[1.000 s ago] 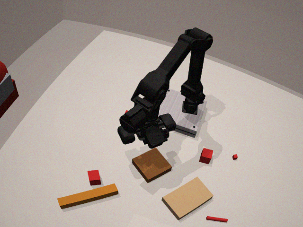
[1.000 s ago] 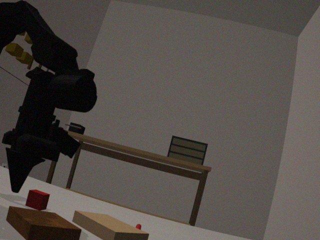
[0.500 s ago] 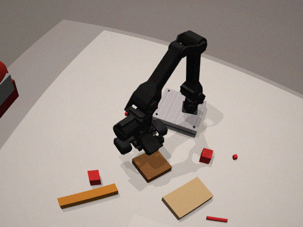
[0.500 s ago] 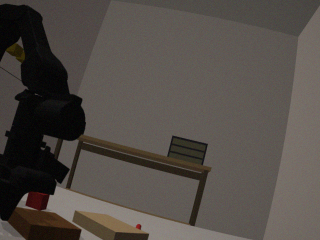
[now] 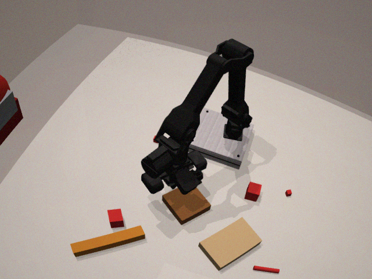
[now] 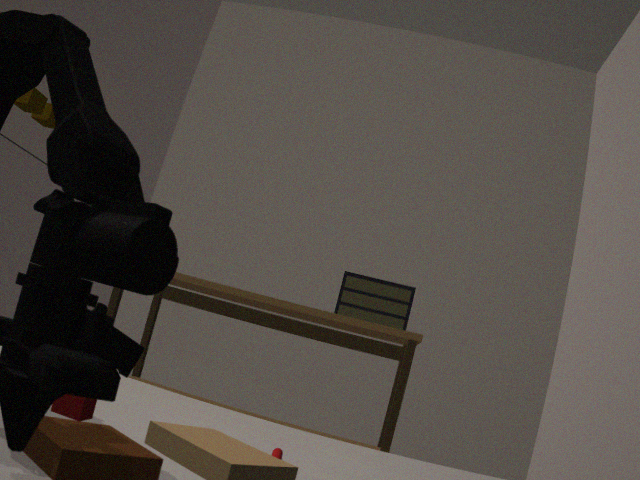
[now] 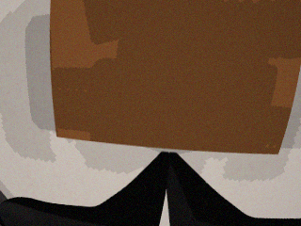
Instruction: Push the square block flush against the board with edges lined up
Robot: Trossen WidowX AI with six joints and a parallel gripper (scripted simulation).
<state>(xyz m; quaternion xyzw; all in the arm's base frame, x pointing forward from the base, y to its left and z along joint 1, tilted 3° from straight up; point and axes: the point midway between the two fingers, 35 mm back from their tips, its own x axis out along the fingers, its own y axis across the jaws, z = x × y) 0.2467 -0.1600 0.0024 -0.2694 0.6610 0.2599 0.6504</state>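
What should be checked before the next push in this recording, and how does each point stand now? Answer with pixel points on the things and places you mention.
1. Fingers point(image 5: 182, 192) point(image 6: 18, 448) shut for pushing: ok, tips together.
2. Fingers beside the brown square block point(image 5: 186, 205) point(image 6: 98, 444) point(image 7: 174, 94), not over it: ok, the tips sit at its near side in the wrist view.
3. Fingertips actually touching the block: cannot tell; they are at its edge, but contact is unclear.
4. Block and tan board point(image 5: 230, 242) point(image 6: 217, 446) both flat on the table: ok.
5. Path from block to board free of other objects: ok, nothing stands between them.
6. One whole block side against the board: not ok, a gap remains.
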